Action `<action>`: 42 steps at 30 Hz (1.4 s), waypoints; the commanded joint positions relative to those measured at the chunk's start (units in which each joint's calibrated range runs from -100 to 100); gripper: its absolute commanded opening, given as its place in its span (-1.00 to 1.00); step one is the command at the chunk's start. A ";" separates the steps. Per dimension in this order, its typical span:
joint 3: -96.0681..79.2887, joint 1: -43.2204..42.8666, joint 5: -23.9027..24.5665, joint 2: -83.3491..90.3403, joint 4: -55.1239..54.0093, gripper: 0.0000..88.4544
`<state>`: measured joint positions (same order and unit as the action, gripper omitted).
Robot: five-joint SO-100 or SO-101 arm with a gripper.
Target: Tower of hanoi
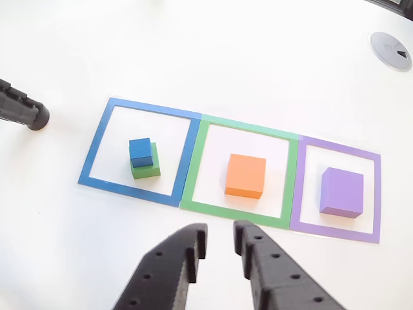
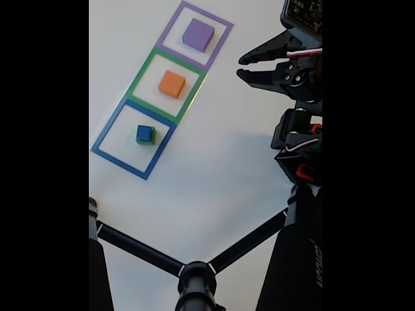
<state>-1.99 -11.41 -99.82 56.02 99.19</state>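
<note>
The hand (image 1: 219,248) hangs empty, fingers apart, just below the orange block (image 1: 245,175). It should drop straight down and pinch the block's flat sides evenly.

Blue cube (image 1: 140,151) atop green block (image 1: 147,169) — orange block (image 1: 245,175), purple block (image 1: 341,192) apart.

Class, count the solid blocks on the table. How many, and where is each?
4: blue block on the green block in the blue outline, orange block in the green outline, purple block in the purple outline.
</note>
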 commanded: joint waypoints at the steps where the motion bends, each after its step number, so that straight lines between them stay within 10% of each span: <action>1: 2.99 -3.07 -0.18 -1.88 0.56 -1.00; 10: 0.63 -5.46 -0.18 -2.93 0.16 -0.97; 17: -17.64 -3.45 -0.18 -1.80 -12.47 -0.54; 42: -84.19 -2.49 -0.18 -22.14 -124.62 -0.20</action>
<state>-81.85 -13.98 -99.82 39.30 -8.99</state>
